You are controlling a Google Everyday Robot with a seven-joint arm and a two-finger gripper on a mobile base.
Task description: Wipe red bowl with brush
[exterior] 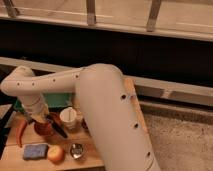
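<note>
Arm bent low, gripper (41,120) over red bowl (44,128) w/ brush (57,128).

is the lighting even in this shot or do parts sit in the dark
Camera view: uneven, warm light. The table and arm are lit, while a dark band runs behind them under the railing. The gripper hangs over the red bowl, shading it; the brush reads as a black streak.

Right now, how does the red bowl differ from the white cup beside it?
The red bowl is orange-red and low; the white cup is pale and taller. The bowl sits under the end effector with the black brush slanting past it; the cup stands free to its right. Both are round, open-topped and on the wooden table.
</note>
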